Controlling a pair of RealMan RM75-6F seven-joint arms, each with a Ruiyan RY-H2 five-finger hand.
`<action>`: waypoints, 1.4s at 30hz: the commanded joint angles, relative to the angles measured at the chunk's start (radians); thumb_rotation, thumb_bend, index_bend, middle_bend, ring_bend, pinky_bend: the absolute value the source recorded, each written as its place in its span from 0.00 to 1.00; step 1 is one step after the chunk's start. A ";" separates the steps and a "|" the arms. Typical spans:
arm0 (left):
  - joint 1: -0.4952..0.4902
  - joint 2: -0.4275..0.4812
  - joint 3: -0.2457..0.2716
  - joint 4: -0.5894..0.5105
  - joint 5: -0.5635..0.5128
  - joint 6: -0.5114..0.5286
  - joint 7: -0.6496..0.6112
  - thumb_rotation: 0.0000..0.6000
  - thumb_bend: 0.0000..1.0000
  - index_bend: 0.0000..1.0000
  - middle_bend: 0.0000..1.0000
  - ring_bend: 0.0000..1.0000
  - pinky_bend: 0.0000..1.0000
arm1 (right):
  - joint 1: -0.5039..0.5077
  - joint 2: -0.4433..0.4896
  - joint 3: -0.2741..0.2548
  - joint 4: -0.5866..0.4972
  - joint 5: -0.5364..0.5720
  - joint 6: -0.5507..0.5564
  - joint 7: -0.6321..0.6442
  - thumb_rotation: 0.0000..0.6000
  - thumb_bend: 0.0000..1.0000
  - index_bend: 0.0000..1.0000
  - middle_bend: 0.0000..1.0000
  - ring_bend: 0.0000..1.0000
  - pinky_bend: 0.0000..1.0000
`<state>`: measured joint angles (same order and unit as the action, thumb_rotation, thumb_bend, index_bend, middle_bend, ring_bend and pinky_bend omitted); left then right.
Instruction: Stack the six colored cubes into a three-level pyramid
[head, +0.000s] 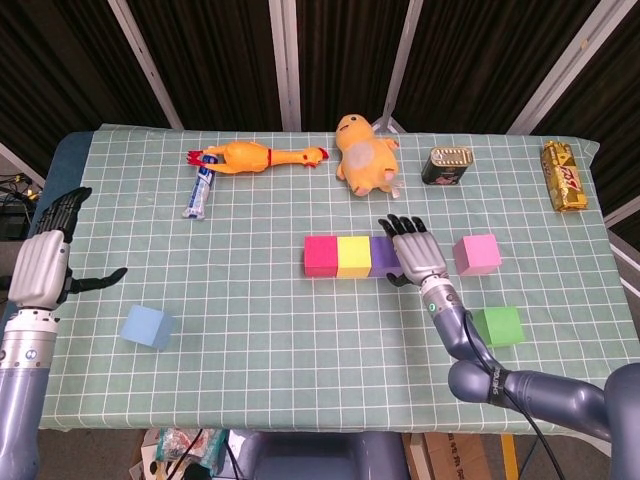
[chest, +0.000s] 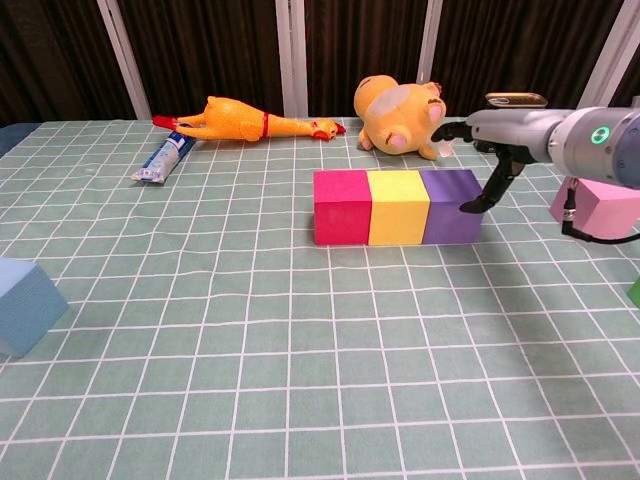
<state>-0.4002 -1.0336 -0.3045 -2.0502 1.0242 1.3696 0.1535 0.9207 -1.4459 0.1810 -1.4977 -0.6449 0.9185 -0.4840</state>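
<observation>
Overhead, the left hand (head: 42, 268), fingers apart and empty, appears only there; the right hand (chest: 497, 135), fingers spread, touches the purple cube (chest: 451, 206) ending the cube row.

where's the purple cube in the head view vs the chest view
Head view: the purple cube sits just right of centre, at the right end of the three-cube row, partly hidden by the right hand.
Chest view: the purple cube is right of centre in the upper half, partly hidden by the right thumb.
Shared landmark: the yellow cube directly to its left.
</observation>
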 joint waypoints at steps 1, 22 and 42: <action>0.001 0.001 0.000 -0.003 0.002 0.002 0.001 1.00 0.07 0.00 0.04 0.00 0.05 | -0.014 0.014 -0.006 -0.021 -0.001 0.012 0.001 1.00 0.31 0.00 0.00 0.01 0.01; 0.010 0.011 0.005 -0.029 0.035 0.014 -0.002 1.00 0.07 0.00 0.04 0.00 0.05 | -0.068 0.115 -0.034 -0.162 0.081 0.089 -0.067 1.00 0.31 0.03 0.07 0.04 0.01; 0.013 0.013 0.007 -0.030 0.039 0.010 -0.011 1.00 0.07 0.00 0.04 0.00 0.05 | -0.091 0.078 -0.073 -0.156 0.072 0.088 -0.080 1.00 0.31 0.09 0.13 0.13 0.01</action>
<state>-0.3874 -1.0203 -0.2979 -2.0802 1.0631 1.3793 0.1426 0.8296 -1.3678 0.1087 -1.6541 -0.5735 1.0070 -0.5635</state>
